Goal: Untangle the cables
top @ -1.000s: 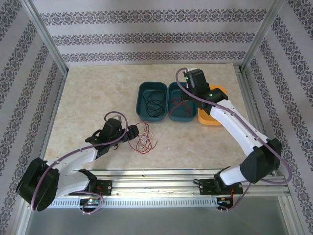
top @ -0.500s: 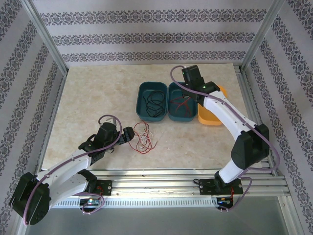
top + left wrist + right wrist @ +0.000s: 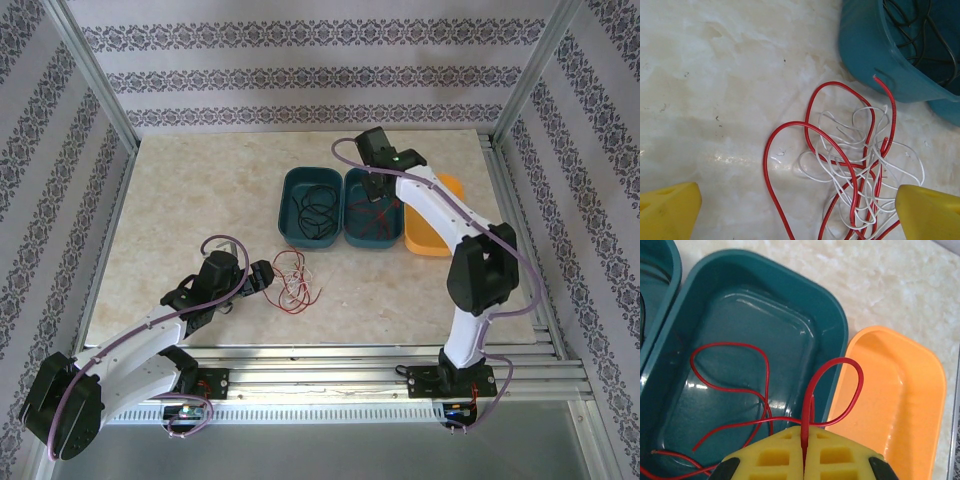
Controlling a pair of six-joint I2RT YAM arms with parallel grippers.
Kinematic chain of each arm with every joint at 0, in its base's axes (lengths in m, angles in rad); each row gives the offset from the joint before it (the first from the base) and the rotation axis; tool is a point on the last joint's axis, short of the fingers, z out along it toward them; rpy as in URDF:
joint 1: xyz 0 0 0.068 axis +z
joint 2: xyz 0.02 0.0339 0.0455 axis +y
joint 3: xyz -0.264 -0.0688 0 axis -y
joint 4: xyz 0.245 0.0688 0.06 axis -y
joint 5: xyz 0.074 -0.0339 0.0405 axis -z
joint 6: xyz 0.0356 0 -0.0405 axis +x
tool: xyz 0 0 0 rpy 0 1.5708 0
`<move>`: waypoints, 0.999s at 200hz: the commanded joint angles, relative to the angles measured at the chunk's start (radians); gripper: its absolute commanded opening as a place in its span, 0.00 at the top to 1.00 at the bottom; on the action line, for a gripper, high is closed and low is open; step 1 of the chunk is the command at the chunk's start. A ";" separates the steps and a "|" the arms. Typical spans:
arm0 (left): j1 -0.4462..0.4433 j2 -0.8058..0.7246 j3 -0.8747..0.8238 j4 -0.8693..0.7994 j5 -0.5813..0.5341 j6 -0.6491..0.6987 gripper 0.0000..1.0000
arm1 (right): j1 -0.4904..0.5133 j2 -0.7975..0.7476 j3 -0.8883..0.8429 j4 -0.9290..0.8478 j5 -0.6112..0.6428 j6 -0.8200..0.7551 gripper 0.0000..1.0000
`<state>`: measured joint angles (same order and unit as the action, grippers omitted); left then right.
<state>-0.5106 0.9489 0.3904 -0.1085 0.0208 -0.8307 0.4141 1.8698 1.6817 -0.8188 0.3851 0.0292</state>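
Left fingers (image 3: 670,210) spread wide, gripping nothing. The red-and-white tangle (image 3: 293,285) lies loose on the worktop (image 3: 715,75) between them, just short of the bins. Further out, the right fingers (image 3: 775,457) are pinched tight on a red cable (image 3: 806,410): a loop stands out of the pinch and the rest trails in the middle teal bin (image 3: 842,322). Black cable (image 3: 313,208) is coiled in the left teal bin (image 3: 285,200).

Two teal bins sit side by side on the marbled counter (image 3: 190,200): the left teal bin (image 3: 283,210) touching the right teal bin (image 3: 372,241). An orange bin (image 3: 422,244) sits just beside that one. Patterned walls (image 3: 300,70) ring the scene.
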 commanded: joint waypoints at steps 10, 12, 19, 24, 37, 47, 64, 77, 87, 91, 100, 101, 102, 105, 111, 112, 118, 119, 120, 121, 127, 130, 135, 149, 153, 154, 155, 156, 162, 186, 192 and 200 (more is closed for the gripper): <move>-0.004 -0.003 -0.012 -0.028 -0.020 -0.009 0.01 | -0.005 0.071 0.075 -0.141 0.001 -0.017 1.00; -0.003 -0.003 -0.012 -0.028 -0.020 -0.010 0.01 | -0.006 0.075 0.077 -0.143 -0.002 -0.017 1.00; -0.003 -0.004 -0.012 -0.027 -0.019 -0.009 0.01 | -0.006 0.089 0.082 -0.149 -0.010 -0.018 1.00; -0.003 -0.002 -0.013 -0.026 -0.019 -0.008 0.01 | -0.006 0.098 0.085 -0.149 -0.017 -0.017 1.00; -0.003 -0.001 -0.013 -0.024 -0.018 -0.011 0.01 | -0.006 0.123 0.093 -0.151 -0.033 -0.015 1.00; -0.005 -0.001 -0.014 -0.022 -0.019 -0.010 0.01 | -0.006 0.142 0.102 -0.150 -0.044 -0.014 1.00; -0.003 0.001 -0.015 -0.017 -0.016 -0.010 0.01 | -0.005 0.184 0.129 -0.153 -0.043 -0.009 1.00; -0.004 0.004 -0.015 -0.014 -0.013 -0.011 0.01 | -0.008 0.218 0.156 -0.154 -0.038 -0.004 0.97; -0.004 0.007 -0.015 -0.012 -0.013 -0.011 0.01 | -0.009 0.249 0.184 -0.156 -0.032 -0.005 0.95; -0.004 0.008 -0.015 -0.011 -0.010 -0.011 0.01 | -0.009 0.260 0.195 -0.155 -0.027 -0.006 0.93; -0.004 0.008 -0.015 -0.011 -0.011 -0.012 0.01 | -0.009 0.287 0.224 -0.161 -0.023 -0.005 0.90; -0.004 0.008 -0.015 -0.011 -0.011 -0.012 0.01 | -0.008 0.290 0.226 -0.161 -0.022 -0.005 0.89; -0.004 0.008 -0.015 -0.010 -0.011 -0.012 0.01 | -0.009 0.293 0.230 -0.163 -0.021 -0.005 0.89; -0.004 0.008 -0.015 -0.010 -0.010 -0.012 0.01 | -0.008 0.302 0.242 -0.166 -0.020 -0.005 0.88; -0.004 0.008 -0.014 -0.010 -0.009 -0.013 0.01 | -0.009 0.318 0.263 -0.171 -0.020 -0.005 0.86; -0.004 0.008 -0.014 -0.010 -0.010 -0.012 0.01 | -0.009 0.321 0.266 -0.172 -0.021 -0.005 0.85; -0.004 0.009 -0.013 -0.011 -0.009 -0.012 0.01 | -0.009 0.336 0.286 -0.178 -0.024 -0.003 0.81; -0.003 0.009 -0.012 -0.010 -0.009 -0.012 0.01 | -0.009 0.338 0.289 -0.179 -0.024 -0.004 0.81; -0.003 0.010 -0.012 -0.010 -0.009 -0.012 0.01 | -0.009 0.340 0.293 -0.180 -0.025 -0.004 0.80; -0.004 0.009 -0.012 -0.010 -0.009 -0.012 0.01 | -0.009 0.343 0.297 -0.181 -0.026 -0.003 0.79; -0.004 0.010 -0.011 -0.010 -0.010 -0.011 0.01 | -0.008 0.354 0.313 -0.187 -0.032 -0.003 0.77; -0.004 0.010 -0.010 -0.010 -0.010 -0.010 0.01 | -0.008 0.358 0.322 -0.190 -0.036 -0.003 0.76; -0.004 0.010 -0.009 -0.010 -0.010 -0.011 0.01 | -0.008 0.364 0.334 -0.193 -0.044 -0.004 0.75; -0.004 0.014 -0.006 -0.013 -0.012 -0.010 0.01 | -0.006 0.374 0.362 -0.204 -0.075 0.001 0.71; -0.003 0.015 -0.005 -0.012 -0.012 -0.009 0.01 | -0.005 0.374 0.368 -0.205 -0.081 0.001 0.69; -0.003 0.016 -0.005 -0.011 -0.013 -0.008 0.01 | -0.005 0.374 0.369 -0.206 -0.084 0.001 0.68; -0.004 0.017 -0.004 -0.011 -0.013 -0.008 0.01 | -0.005 0.374 0.370 -0.206 -0.085 0.001 0.68; -0.004 0.017 -0.005 -0.011 -0.013 -0.009 0.01 | -0.005 0.374 0.370 -0.206 -0.086 0.001 0.68; -0.004 0.020 -0.003 -0.012 -0.013 -0.009 0.01 | -0.003 0.374 0.377 -0.206 -0.094 0.000 0.66; -0.003 0.035 0.002 -0.004 -0.012 -0.008 0.01 | 0.000 0.358 0.389 -0.214 -0.103 -0.001 0.65; -0.004 0.039 0.003 -0.003 -0.010 -0.007 0.01 | 0.000 0.351 0.388 -0.214 -0.109 0.001 0.65; -0.003 0.044 0.004 0.000 -0.010 -0.008 0.01 | 0.001 0.336 0.383 -0.215 -0.118 0.004 0.65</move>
<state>-0.5106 0.9787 0.3862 -0.1081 0.0216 -0.8314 0.4149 2.2395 2.0453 -0.9958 0.2989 0.0227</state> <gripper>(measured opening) 0.993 0.352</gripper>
